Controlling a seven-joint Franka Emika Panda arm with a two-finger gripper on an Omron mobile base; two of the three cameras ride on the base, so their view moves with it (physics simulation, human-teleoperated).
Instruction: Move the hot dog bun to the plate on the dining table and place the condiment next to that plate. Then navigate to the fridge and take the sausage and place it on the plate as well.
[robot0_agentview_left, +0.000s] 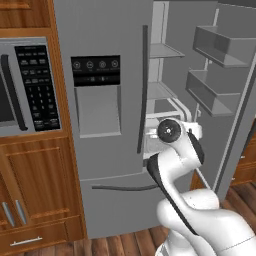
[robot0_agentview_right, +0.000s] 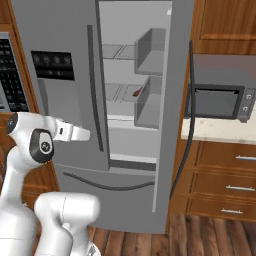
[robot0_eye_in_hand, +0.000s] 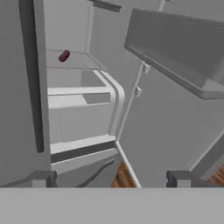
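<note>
The sausage (robot0_eye_in_hand: 64, 56), small and dark red, lies on a middle fridge shelf (robot0_eye_in_hand: 74, 63), far ahead and upper left in the hand view. From the right base view the sausage (robot0_agentview_right: 136, 91) shows as a red speck on that shelf, behind the door bins. My gripper (robot0_eye_in_hand: 109, 179) is open and holds nothing; its two dark fingertips (robot0_eye_in_hand: 41, 178) stand wide apart. It hovers outside the fridge, low in front of the open right side, well short of the sausage. The bun, condiment and plate are out of view.
The fridge's left door (robot0_agentview_left: 100, 100) is shut, with a dark vertical handle (robot0_agentview_left: 144, 90). The right door (robot0_agentview_left: 215, 75) stands open with bins close on my right. A built-in microwave (robot0_agentview_left: 25, 85) sits left; a counter toaster oven and wooden drawers (robot0_agentview_right: 225, 175) sit right.
</note>
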